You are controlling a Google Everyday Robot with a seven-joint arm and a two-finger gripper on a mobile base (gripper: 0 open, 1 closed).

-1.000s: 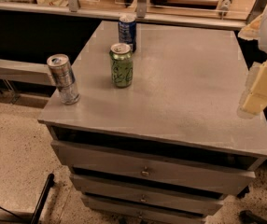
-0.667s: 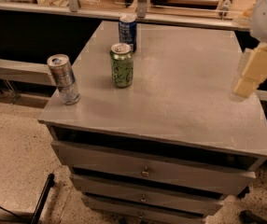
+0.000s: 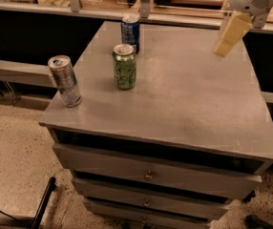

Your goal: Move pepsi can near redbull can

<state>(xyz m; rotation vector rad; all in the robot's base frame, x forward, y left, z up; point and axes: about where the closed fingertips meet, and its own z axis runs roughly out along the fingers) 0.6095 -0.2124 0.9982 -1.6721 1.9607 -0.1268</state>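
The pepsi can [image 3: 130,32] stands upright at the upper middle of the frame, near the far edge of the desk [image 3: 189,94]. The redbull can [image 3: 65,81] stands upright at the left of the frame, close to the desk's left edge and near its front corner. Between them, slightly right of a straight line, is a green can [image 3: 125,67], just in front of the pepsi can.

The end effector [image 3: 227,39] hangs in the upper right of the frame, above the desk's far right part and well apart from all three cans. It is spread wide open; it touches nothing.

The step in hand looks like the reach toward the pepsi can. To do it well, the approach should come across the upper part of the frame, from the right or from above, so the green can is not clipped. The grasp should take the can around its middle and keep it upright. The carry should then be lifted over the green can or swung behind it. The set-down should be gentle, just beside the redbull can and inboard of it. That slim can probably tips easily, and little desk is left on its outer side.
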